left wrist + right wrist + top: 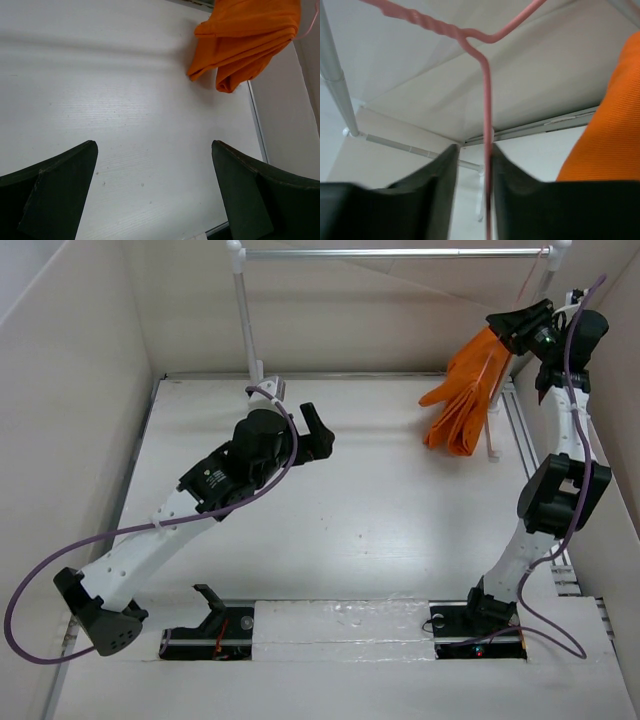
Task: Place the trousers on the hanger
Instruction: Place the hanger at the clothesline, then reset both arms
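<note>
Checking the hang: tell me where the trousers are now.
Top view, far right: the orange trousers hang below the right end of the rail, beside the right claw.

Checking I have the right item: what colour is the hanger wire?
Pale pink; the hanger shows best in the right wrist view.

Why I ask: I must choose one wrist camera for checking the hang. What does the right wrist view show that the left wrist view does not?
Only the right wrist view: the right gripper's slightly parted fingers, and the silver rail. Only the left wrist view: the left gripper's wide-open fingers. Both: the orange trousers, some of the pink wire hanger and some of the white table top.
</note>
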